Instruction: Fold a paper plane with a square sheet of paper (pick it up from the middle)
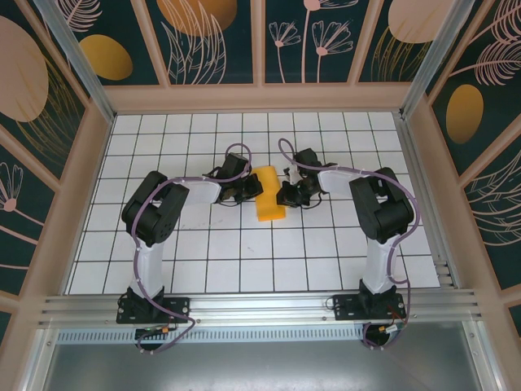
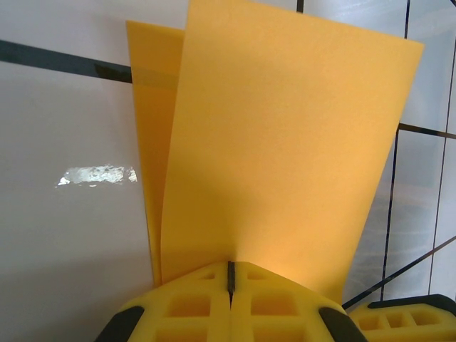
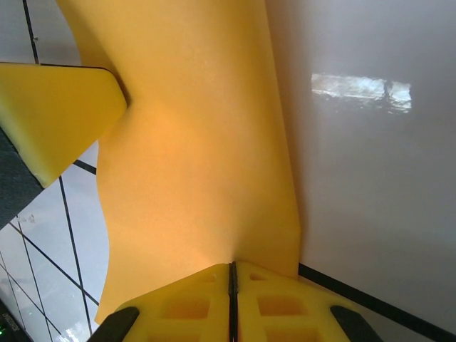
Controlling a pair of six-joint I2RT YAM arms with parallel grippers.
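The square sheet of paper (image 1: 269, 194), plain orange-yellow, lies doubled over between both grippers at the middle of the white grid floor. My left gripper (image 1: 253, 189) is shut on its left edge, and my right gripper (image 1: 285, 194) is shut on its right edge. In the left wrist view the sheet (image 2: 285, 142) rises from the closed yellow fingers of the left gripper (image 2: 230, 274), with a second layer showing behind it at the left. In the right wrist view the sheet (image 3: 199, 157) curves up from the closed right gripper (image 3: 232, 269). The left gripper's yellow finger (image 3: 57, 121) touches the sheet there.
The white tiled floor (image 1: 244, 252) stretches around the arms. Wooden-framed walls with painted plants (image 1: 212, 41) enclose it on three sides. An aluminium rail (image 1: 260, 305) carries both arm bases at the near edge.
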